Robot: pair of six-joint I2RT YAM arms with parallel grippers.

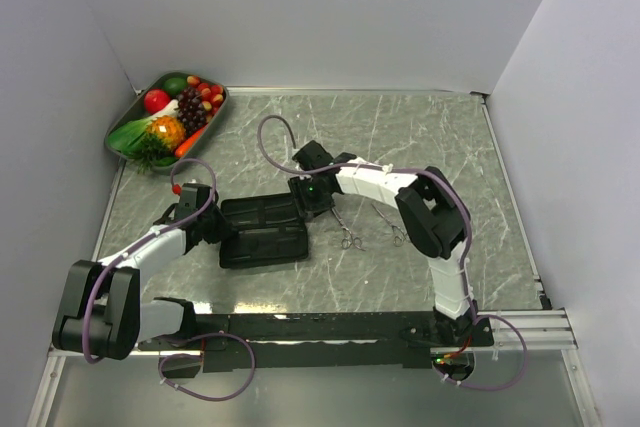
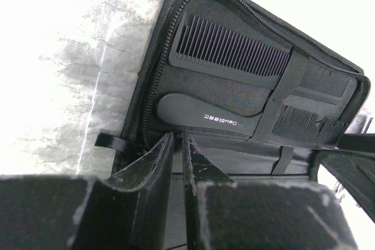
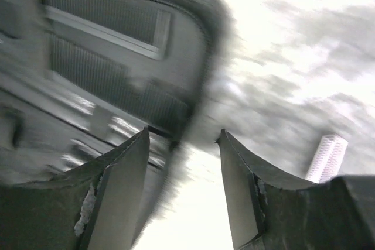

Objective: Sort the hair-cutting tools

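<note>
The black pouch lies open left of the table's middle. In the left wrist view the pouch holds a black wide-tooth comb and a fine-tooth comb with white lettering on its handle, under straps. Two silver scissors lie on the table to the right of the pouch. My left gripper is shut, its tips at the pouch's left edge. My right gripper is open and empty over the pouch's right end; its view is blurred.
A metal tray of toy fruit and vegetables stands at the back left corner. White walls close in the marbled table on three sides. Purple cables loop over both arms.
</note>
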